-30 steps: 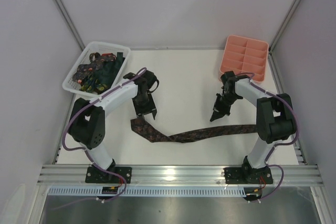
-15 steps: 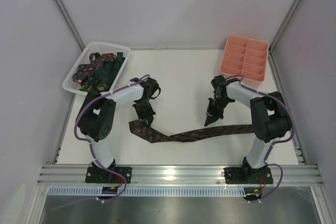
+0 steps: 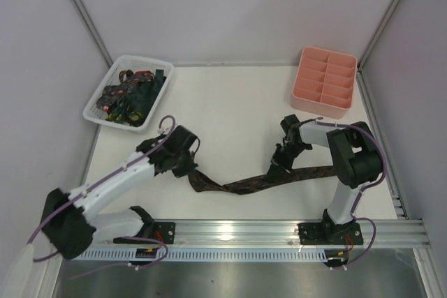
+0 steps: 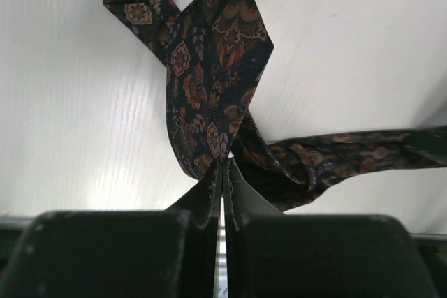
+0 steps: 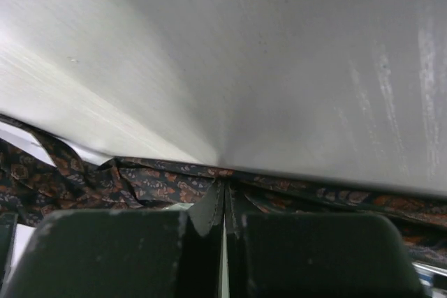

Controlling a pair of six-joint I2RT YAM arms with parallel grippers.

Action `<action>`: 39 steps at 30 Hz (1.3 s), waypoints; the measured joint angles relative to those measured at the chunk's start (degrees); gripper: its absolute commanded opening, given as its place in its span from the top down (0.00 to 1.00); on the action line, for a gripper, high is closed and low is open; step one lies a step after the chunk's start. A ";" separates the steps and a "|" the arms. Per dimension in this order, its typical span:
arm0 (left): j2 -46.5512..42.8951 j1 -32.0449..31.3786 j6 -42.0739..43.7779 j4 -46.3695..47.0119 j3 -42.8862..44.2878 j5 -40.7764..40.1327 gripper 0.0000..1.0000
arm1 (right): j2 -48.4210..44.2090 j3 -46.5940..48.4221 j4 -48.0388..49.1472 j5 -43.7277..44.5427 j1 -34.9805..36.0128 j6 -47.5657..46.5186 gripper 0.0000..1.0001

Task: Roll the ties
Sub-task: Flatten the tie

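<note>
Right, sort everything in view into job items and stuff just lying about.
Job:
- brown patterned tie
- heap of dark ties
- left hand
- right hand

Lying about:
- white basket holding that heap
- pink tray

Tie (image 3: 258,181) lies left-right across near table (image 3: 237,95); basket (image 3: 89,108) far left, ties (image 3: 129,95) inside; tray (image 3: 318,106) far right.

The left gripper (image 4: 222,169) rises from 6 o'clock with its dark jaws pressed together. The tips pinch the folded edge of the brown patterned tie (image 4: 209,88) at centre. Its broad part runs toward 12 o'clock, and a narrower twisted stretch trails to 3 o'clock across the white table (image 4: 84,116).
</note>
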 measured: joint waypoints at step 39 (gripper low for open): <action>-29.11 -27.52 -22.21 3.50 -20.11 -5.75 0.19 | -11.85 -1.77 -5.33 4.48 2.14 -8.20 0.95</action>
